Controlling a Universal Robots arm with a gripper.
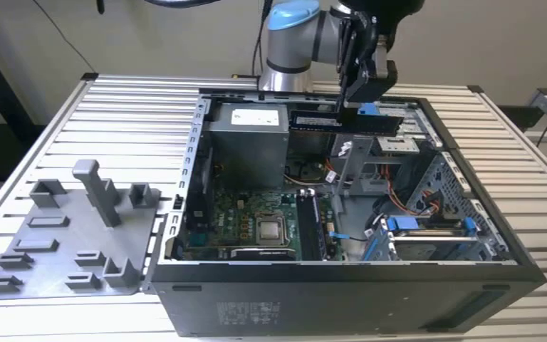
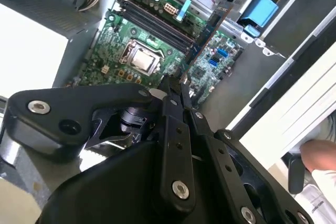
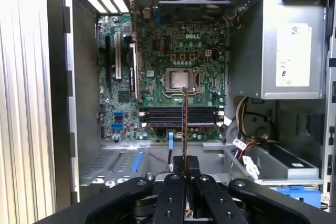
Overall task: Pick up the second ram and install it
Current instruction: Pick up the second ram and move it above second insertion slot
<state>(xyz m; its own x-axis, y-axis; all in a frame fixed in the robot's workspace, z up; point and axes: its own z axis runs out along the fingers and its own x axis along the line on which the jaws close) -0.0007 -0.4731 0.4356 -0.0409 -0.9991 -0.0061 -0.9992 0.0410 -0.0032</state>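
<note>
Second ram (image 1: 345, 122) gripped above the open computer case (image 1: 350, 299).
The gripper (image 1: 357, 105) has its 2 fingers (image 3: 177, 179) clenched on the stick's upper edge, holding it level over the far part of the case, right of the grey power supply (image 1: 245, 139) and apart from the green motherboard (image 1: 254, 214) below. In both wrist views it shows edge-on over the memory slots (image 3: 163, 115).
</note>
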